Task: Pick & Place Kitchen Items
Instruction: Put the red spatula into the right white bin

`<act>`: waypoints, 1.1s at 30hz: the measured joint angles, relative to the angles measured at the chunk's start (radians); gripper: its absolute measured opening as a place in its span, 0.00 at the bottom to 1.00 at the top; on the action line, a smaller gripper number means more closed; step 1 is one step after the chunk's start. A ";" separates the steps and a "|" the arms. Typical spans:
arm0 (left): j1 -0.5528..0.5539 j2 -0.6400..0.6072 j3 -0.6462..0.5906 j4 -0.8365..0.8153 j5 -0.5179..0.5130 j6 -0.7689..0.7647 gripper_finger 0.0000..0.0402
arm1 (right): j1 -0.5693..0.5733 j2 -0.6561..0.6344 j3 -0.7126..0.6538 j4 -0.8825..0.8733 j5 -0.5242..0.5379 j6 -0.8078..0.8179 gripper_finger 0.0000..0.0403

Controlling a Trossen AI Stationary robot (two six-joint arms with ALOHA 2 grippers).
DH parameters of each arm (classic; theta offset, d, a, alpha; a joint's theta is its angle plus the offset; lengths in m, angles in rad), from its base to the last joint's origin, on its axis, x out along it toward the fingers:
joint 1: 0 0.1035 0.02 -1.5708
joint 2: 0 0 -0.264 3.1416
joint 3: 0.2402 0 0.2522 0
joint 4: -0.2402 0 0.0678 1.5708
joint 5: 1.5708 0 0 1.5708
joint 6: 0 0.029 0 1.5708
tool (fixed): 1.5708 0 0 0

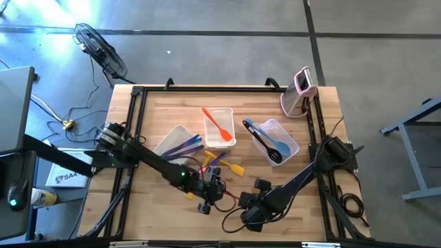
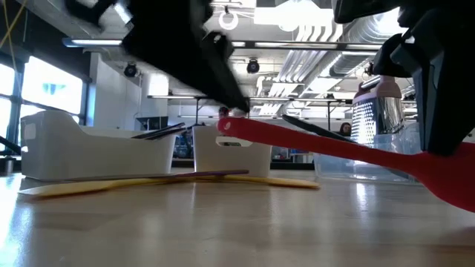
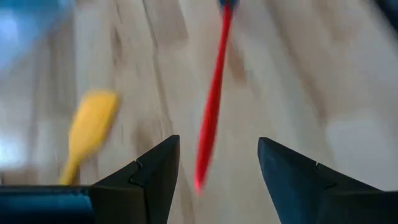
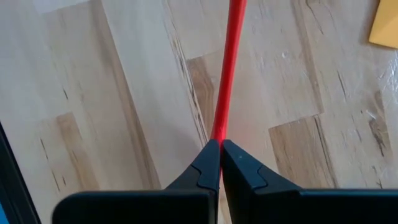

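Bench (image 1: 172, 117) of pale wood planks, both dark arms reaching to the lower middle of the high view, left arm from the frame's left, right arm from its right.

Right hand (image 4: 221, 142) pressed together, pinching the thin handle of the red utensil (image 4: 230, 74). Handle running straight away from the fingertips over the wood in the right wrist view. In the low view, red utensil slanting across the right half of the frame, broad end low at the right edge, thin end raised near centre, clear of the bench top.

Left hand (image 3: 217, 140) spread, one dark finger on each side of the tip of the red handle. Gaps visible on both sides in the left wrist view; contact with the handle not clear enough to tell.

Yellow utensil (image 1: 236, 167) flat on the bench, just above the two hands in the high view. Purple utensil (image 1: 217, 160) beside it to the left, also on the wood.

Two white tubs and a clear one across the middle of the high view. Left tub (image 1: 172, 134) with purple and light blue handles sticking out toward upper right. Middle tub (image 1: 219, 110) with an orange spatula (image 1: 219, 124) lying inside. Right tub (image 1: 288, 131) with a light blue spoon (image 1: 281, 147) and a black utensil (image 1: 265, 141) side by side.

Pink-and-white gadget (image 1: 300, 93) upright at the upper right corner of the bench, well apart from both hands.
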 joint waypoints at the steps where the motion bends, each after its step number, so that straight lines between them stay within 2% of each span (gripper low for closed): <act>1: 0.000 0.010 -0.004 -0.010 0.000 0.000 0.53 | -0.001 -0.001 0.000 0.000 0.001 0.000 0.01; 3: 0.000 0.050 0.004 0.046 0.014 0.001 0.53 | -0.001 -0.001 0.000 0.000 0.001 0.000 0.01; 11: 0.001 0.105 0.030 0.041 0.024 0.025 0.53 | -0.007 -0.002 0.000 0.012 -0.010 -0.003 0.01; 20: 0.001 0.108 0.049 0.052 -0.010 0.075 0.53 | -0.009 -0.002 0.000 0.013 -0.010 -0.003 0.01; 33: 0.029 0.141 0.049 0.108 0.030 0.098 0.53 | -0.009 -0.002 0.000 0.014 -0.008 -0.003 0.01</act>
